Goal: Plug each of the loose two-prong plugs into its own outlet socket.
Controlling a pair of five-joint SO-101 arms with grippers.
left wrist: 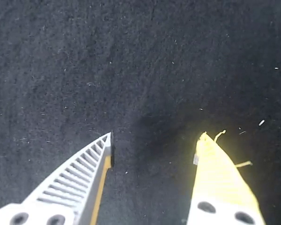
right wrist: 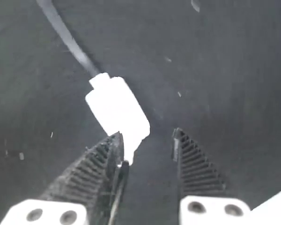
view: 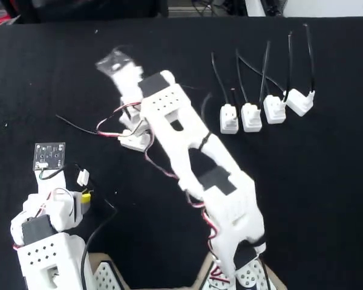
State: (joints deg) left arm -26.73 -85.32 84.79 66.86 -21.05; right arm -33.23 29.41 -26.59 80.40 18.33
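Black cloth covers the table [view: 302, 211] from edge to edge. On it, in the high view, I count four white blocks [view: 251, 116] in a row on the far right side, each with its own black cord [view: 265, 66] running away from me; whether they are plugs or sockets I cannot tell. I have two arms and two tools. My right arm [view: 193, 157] lies stretched across the middle of the table toward the far left, well apart from that row. My right tool [right wrist: 147, 133] stands about half open and grips nothing. One white plug [right wrist: 118, 112] lies flat on the cloth just ahead of it, its near end reaching into the gap, close against one finger [right wrist: 105, 157] and apart from the other; whether it touches that finger I cannot tell. A dark lead [right wrist: 65, 40] leaves the plug's far end. My left arm [view: 48, 248] sits folded at the near left corner. My left tool [left wrist: 156, 135] gapes wide over the cloth and holds nothing, with one finger white and the other wrapped in yellow tape [left wrist: 220, 173]. From the right wrist view I get the plug at the finger; from the high view I get the row of four and how both arms lie.
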